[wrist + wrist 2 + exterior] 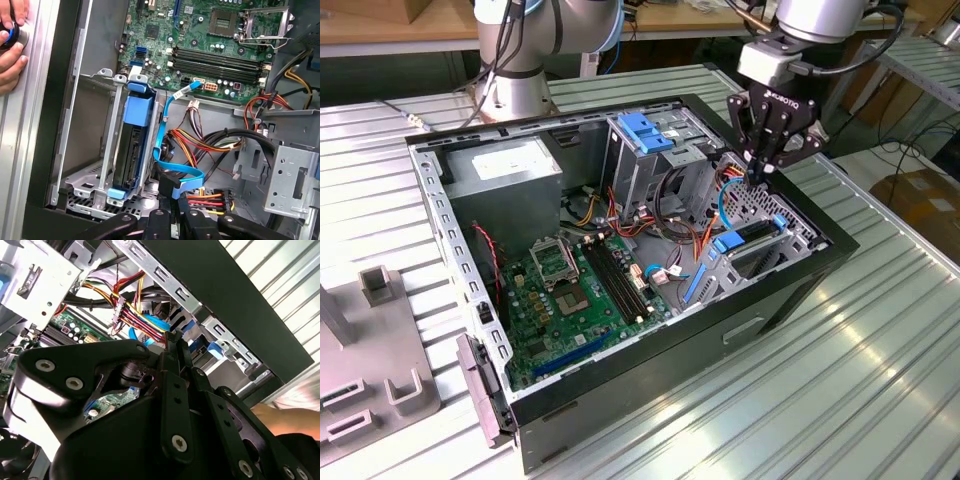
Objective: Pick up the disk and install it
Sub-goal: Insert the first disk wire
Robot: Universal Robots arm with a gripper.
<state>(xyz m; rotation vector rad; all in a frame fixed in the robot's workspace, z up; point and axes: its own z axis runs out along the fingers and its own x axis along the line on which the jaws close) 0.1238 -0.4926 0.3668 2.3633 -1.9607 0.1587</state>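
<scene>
The disk (752, 237) stands on edge in its blue plastic frame inside the metal drive cage (790, 215), at the corner of the open computer case on the exterior view's right. In the first wrist view the disk (131, 150) shows its dark side, with the blue frame (136, 107) wrapped over it. My gripper (758, 178) hangs just above the cage, behind the disk, with its black fingers drawn together on the blue data cable. In both wrist views the gripper (172, 224) (172, 340) sits over the blue data cable (167, 150) and the coloured power wires, apart from the disk.
The open case (800, 290) holds a green motherboard (575, 290), a grey power supply (505, 170) and a taller drive cage with a blue latch (642, 130). A person's hand (10, 45) rests on the table beside the case. A grey fixture (370, 350) stands on the exterior view's left.
</scene>
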